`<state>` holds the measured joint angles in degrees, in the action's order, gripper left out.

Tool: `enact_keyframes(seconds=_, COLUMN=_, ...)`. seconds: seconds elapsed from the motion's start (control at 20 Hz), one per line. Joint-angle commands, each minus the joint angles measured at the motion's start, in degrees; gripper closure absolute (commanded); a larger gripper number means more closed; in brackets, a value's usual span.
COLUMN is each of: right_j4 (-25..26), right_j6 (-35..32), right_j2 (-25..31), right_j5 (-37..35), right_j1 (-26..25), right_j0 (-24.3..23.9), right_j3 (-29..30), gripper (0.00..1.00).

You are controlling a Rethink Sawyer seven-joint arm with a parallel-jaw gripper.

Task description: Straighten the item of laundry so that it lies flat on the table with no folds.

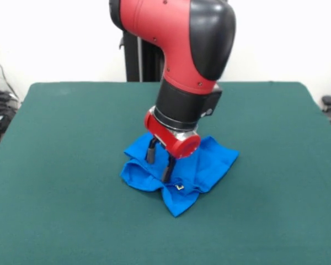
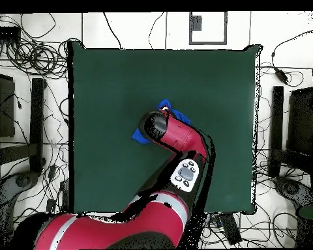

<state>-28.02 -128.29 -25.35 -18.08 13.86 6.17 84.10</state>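
1. One shirt [image 1: 204,165], one gripper [image 1: 159,163], one arm [image 1: 182,61], one table [image 1: 55,165]. That's the whole count on the felt.
2. Nearest the front camera is bare green table, then the shirt's closest corner, a blue point aimed at the camera.
3. The shirt sits around the table's middle, bunched into a rumpled heap with folds stacked on its camera-left side and a flatter flap spreading to the camera-right.
4. A tiny yellow mark [image 1: 179,187] shows on the near fold; what it is, I can't tell.
5. The heap's long axis in the front view runs roughly across the picture, tilting up toward the right flap.
6. The gripper comes down onto the heap's left half, two dark fingers [image 1: 151,150] standing apart with the tips down in the cloth. The jaws look spread, nothing pinched between them.
7. Behind it, the red wrist and black collar block the shirt's far edge.
8. From overhead, the arm covers most of the shirt [image 2: 164,104]; only blue slivers peek out either side of the wrist.
9. Farthest back, the pedestal [image 1: 139,55] stands against a white wall.
10. Overhead, cables [image 2: 29,58] tangle on the floor around the table.
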Motion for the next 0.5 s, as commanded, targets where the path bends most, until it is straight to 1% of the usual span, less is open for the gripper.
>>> enact_keyframes(seconds=0.05, right_j4=2.68, right_j6=-4.7, right_j2=5.29, right_j5=-0.12, right_j1=-0.61, right_j0=-2.44, right_j3=0.87, gripper=0.0)
enact_keyframes(seconds=0.15, right_j4=1.95, right_j6=-6.06, right_j2=4.68, right_j5=-1.1, right_j1=-1.13, right_j0=-1.74, right_j3=0.16, gripper=0.0)
enact_keyframes(seconds=0.25, right_j4=2.3, right_j6=-5.74, right_j2=5.15, right_j5=-0.73, right_j1=-0.88, right_j0=-1.95, right_j3=0.54, gripper=0.0)
enact_keyframes(seconds=0.3, right_j4=2.48, right_j6=-5.58, right_j2=5.39, right_j5=-0.54, right_j1=-0.75, right_j0=-2.06, right_j3=0.74, gripper=1.0)
enact_keyframes(seconds=0.5, right_j4=2.54, right_j6=-5.41, right_j2=6.18, right_j5=-0.2, right_j1=-0.37, right_j0=-2.74, right_j3=1.25, gripper=1.0)
